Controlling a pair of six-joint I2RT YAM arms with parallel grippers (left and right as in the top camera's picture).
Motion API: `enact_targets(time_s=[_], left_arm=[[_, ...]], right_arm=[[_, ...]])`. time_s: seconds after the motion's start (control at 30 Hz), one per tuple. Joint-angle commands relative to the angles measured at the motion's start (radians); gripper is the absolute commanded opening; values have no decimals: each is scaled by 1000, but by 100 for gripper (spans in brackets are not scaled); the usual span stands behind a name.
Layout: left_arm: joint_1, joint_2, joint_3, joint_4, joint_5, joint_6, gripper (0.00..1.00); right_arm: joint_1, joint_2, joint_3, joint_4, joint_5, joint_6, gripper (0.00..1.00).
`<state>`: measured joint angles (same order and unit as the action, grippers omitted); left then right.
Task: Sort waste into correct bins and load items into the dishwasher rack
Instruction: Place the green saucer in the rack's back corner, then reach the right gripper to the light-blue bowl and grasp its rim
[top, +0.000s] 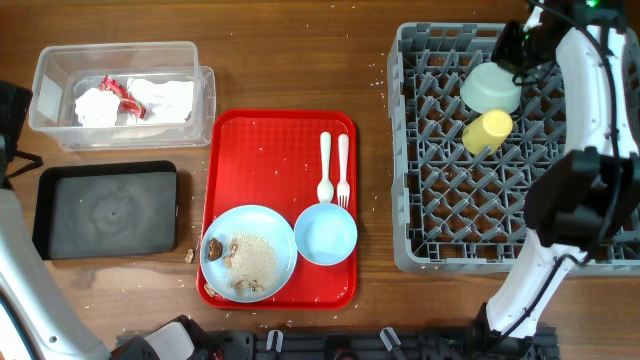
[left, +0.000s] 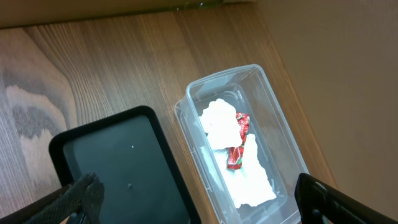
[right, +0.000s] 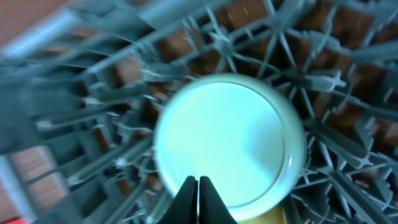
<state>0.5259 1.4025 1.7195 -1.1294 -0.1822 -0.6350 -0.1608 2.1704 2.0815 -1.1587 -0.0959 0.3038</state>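
Diagonally, the yellow cup (top: 487, 131) lies sideways in the rack (top: 402, 200).

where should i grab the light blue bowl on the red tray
Pinch the light blue bowl by its rim from above, one finger inside, at its right edge. It sits upright and open; the plate crowds its left and the spoon and fork lie at its far edge.

The wooden tabletop (top: 290, 60) carries a clear tub (top: 205, 95) at far left, a black tray (top: 45, 215) near it, a red tray (top: 270, 150) in the middle and a grey rack (top: 400, 150) at right. Pale crumbs (top: 377, 69) dot the wood. A brown bit (top: 188, 256) lies beside the red tray.
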Motion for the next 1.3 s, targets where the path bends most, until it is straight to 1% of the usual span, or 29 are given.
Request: enact_targets(time_s=[0.0, 0.37, 0.53, 0.6, 0.67, 0.73, 0.9, 1.0, 1.07, 1.13, 1.17, 1.2, 1.27], left_arm=[[5, 2, 1, 0, -2, -10, 100], [5, 2, 1, 0, -1, -10, 100], [5, 2, 1, 0, -2, -10, 100], [5, 2, 1, 0, -2, -10, 100], [5, 2, 1, 0, -2, -10, 100], [5, 2, 1, 0, -2, -10, 100], [5, 2, 1, 0, -2, -10, 100], [5, 2, 1, 0, -2, -10, 100], [5, 2, 1, 0, -2, -10, 100], [5, 2, 1, 0, -2, -10, 100], [5, 2, 1, 0, -1, -10, 100], [5, 2, 1, 0, -1, -10, 100], [5, 2, 1, 0, -1, -10, 100]], right_arm=[[-5, 36, -4, -58, 85, 37, 4], [-5, 50, -14, -153, 108, 35, 4], [-5, 50, -14, -135, 108, 36, 4], [-5, 47, -13, -100, 108, 32, 4], [-5, 46, -13, -48, 69, -9, 4], [-5, 58, -14, -34, 71, -12, 5], [-5, 82, -14, -168, 74, -10, 4], [-5, 83, -13, -187, 75, -13, 4], [-6, 53, 27, -195, 70, -8, 4], [-3, -13, 63, -199, 70, -8, 5], [0, -61, 74, -200, 68, -10, 8], [8, -138, 79, -198, 50, -39, 15], [31, -256, 79, -198, -37, -103, 47]])
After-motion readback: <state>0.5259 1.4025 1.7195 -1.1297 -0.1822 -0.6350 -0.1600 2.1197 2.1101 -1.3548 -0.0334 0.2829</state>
